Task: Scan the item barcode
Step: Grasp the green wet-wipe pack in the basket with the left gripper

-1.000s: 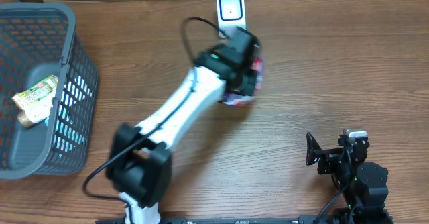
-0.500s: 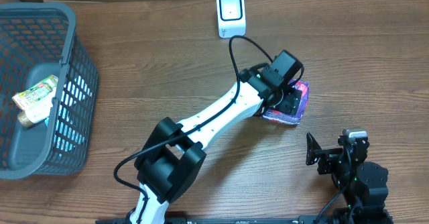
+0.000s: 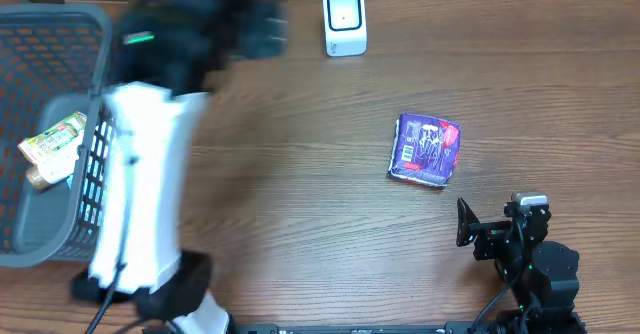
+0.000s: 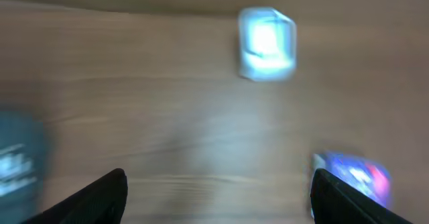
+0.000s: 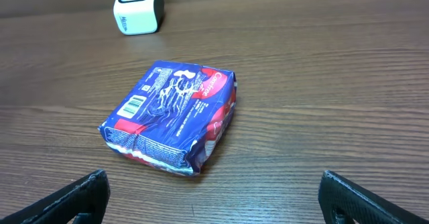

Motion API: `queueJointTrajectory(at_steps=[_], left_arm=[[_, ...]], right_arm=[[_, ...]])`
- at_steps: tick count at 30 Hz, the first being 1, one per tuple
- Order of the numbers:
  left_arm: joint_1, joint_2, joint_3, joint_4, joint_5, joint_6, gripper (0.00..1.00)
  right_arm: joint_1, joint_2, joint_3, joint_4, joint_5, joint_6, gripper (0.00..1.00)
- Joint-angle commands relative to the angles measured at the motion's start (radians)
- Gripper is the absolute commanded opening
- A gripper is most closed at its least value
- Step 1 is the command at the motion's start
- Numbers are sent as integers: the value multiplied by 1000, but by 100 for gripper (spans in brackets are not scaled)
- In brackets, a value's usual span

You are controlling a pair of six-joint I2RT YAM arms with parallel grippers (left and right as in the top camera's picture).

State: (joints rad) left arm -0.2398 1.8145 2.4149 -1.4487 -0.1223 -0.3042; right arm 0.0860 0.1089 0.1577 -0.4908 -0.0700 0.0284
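Observation:
The item, a purple and red snack pack (image 3: pixel 425 150), lies flat on the wooden table, free of both grippers. In the right wrist view the pack (image 5: pixel 171 117) shows a small barcode (image 5: pixel 134 105) on its upper face. The white scanner (image 3: pixel 345 21) stands at the far edge. My left gripper (image 3: pixel 265 24), blurred by motion, is left of the scanner near the basket. Its jaws (image 4: pixel 218 197) are open with only bare table between them. My right gripper (image 5: pixel 214 200) stands open a short way in front of the pack, holding nothing.
A grey mesh basket (image 3: pixel 100 24) stands at the far left with a green packet (image 3: pixel 52 146) inside. The left arm's white link (image 3: pixel 140 194) stretches along the basket's right side. The right arm's base (image 3: pixel 530 264) sits at the near right.
The left gripper carried the pack away from the scanner, set it down on the table right of centre and opened. The arm then swung fast to the left, toward the basket. The right arm stayed still.

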Motion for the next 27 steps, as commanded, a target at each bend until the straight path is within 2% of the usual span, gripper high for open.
queueJointTrajectory(at_steps=[1, 4, 7, 8, 11, 12, 15, 17, 19, 22, 25, 27], left_arm=[[244, -77, 23, -81, -38, -17, 79], [461, -70, 5, -135, -38, -65, 75], [674, -67, -68, -101, 19, -89, 73], [763, -67, -124, -71, 64, -90, 73], [875, -67, -267, -31, 113, -96, 74], [927, -67, -393, 32, 152, -97, 76], [958, -67, -566, 115, 198, -133, 78], [959, -67, -724, 223, 162, -141, 79], [959, -67, -804, 282, 146, -139, 81], [959, -67, -934, 401, 119, -74, 83], [960, -67, -1010, 446, 55, -19, 85], [960, -67, -1065, 495, 14, 27, 90]], right_arm=[[5, -2, 20, 5, 10, -3, 100], [5, -2, 20, 5, 10, -3, 100], [5, -2, 20, 5, 10, -3, 100], [5, -2, 20, 5, 9, -3, 100], [5, -2, 20, 5, 10, -3, 100], [5, -2, 20, 5, 10, -3, 100], [5, -2, 20, 5, 10, -3, 100], [5, -2, 20, 5, 10, -3, 100], [5, -2, 20, 5, 10, -3, 100], [5, -2, 20, 5, 10, -3, 100], [5, -2, 20, 5, 10, -3, 100], [5, -2, 20, 5, 10, -3, 100]])
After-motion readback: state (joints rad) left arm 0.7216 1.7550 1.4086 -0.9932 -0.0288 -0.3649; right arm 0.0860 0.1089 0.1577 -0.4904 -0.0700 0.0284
